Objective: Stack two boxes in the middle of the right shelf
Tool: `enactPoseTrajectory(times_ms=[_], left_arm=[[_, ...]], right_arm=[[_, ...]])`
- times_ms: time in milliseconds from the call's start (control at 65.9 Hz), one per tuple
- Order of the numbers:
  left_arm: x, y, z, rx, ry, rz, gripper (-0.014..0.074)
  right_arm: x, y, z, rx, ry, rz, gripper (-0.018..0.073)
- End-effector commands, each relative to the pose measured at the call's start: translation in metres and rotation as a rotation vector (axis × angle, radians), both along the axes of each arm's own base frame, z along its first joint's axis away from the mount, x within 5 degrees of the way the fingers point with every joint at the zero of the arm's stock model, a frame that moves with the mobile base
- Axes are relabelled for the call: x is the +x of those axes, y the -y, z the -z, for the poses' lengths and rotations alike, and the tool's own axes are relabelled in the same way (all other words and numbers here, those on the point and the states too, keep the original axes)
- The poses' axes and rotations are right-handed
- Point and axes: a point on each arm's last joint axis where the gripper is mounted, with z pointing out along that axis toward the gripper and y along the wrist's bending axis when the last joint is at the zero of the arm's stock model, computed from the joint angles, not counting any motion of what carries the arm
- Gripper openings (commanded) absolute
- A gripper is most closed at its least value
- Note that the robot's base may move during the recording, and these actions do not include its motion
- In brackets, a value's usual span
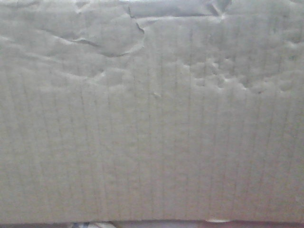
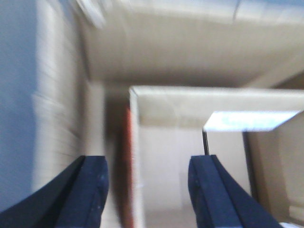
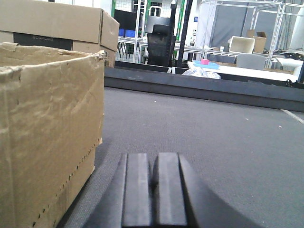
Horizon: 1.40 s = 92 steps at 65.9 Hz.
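Observation:
A creased, dented tan cardboard box (image 1: 152, 123) fills the whole front view. The left wrist view is blurred: my left gripper (image 2: 149, 185) is open, its dark fingers on either side of the upright wall of an open box (image 2: 135, 142), with more cardboard (image 2: 166, 52) above. My right gripper (image 3: 153, 173) is shut with nothing in it, low over a dark grey matte surface (image 3: 213, 128). A torn-edged box (image 3: 47, 123) stands just to its left, not touching. A second box (image 3: 57, 21) sits behind that one. The shelf is not in view.
A bright shiny strip (image 2: 247, 121) crosses the open box's right side. Beyond the grey surface's raised dark far edge (image 3: 199, 85) are an office chair (image 3: 159, 38), tables and metal frames (image 3: 237, 19).

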Motion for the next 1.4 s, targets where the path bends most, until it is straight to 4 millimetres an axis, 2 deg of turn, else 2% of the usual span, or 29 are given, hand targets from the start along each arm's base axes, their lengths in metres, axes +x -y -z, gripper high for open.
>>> enactPoseTrajectory(times_ms=[0,91,228,349,531,668,804,910,1138,1381], left_arm=[[-0.011,-0.015,-0.020,0.029,0.080,-0.013,0.0298],[-0.016,-0.023,-0.027,0.032,0.105,-0.012,0.0298],[-0.016,-0.026,-0.024,0.062,0.101,0.006,0.0298],[-0.012,-0.029,-0.009,0.080,0.043,0.008,0.0298],[-0.002,-0.045,0.015,0.058,-0.086,-0.016,0.0304],[0.001,-0.052,0.031,0.060,-0.157,-0.009,0.0391],[0.000,-0.051,0.042,0.059,-0.200,-0.004,0.0468],[0.003,-0.047,0.052,0.053,-0.245,0.001,0.0460],[0.022,-0.035,0.084,0.111,-0.342,0.011,0.0443],[0.030,-0.031,0.097,0.139,-0.375,0.008,0.0442]], right_arm=[[0.000,0.000,-0.002,-0.010,0.025,0.001,-0.0163],[0.000,0.000,-0.002,-0.010,0.025,0.001,-0.0163],[0.000,0.000,-0.002,-0.010,0.025,0.001,-0.0163],[0.000,0.000,-0.002,-0.010,0.025,0.001,-0.0163],[0.000,0.000,-0.002,-0.010,0.025,0.001,-0.0163],[0.000,0.000,-0.002,-0.010,0.025,0.001,-0.0163],[0.000,0.000,-0.002,-0.010,0.025,0.001,-0.0163],[0.000,0.000,-0.002,-0.010,0.025,0.001,-0.0163],[0.000,0.000,-0.002,-0.010,0.025,0.001,-0.0163],[0.000,0.000,-0.002,-0.010,0.025,0.001,-0.0163]])
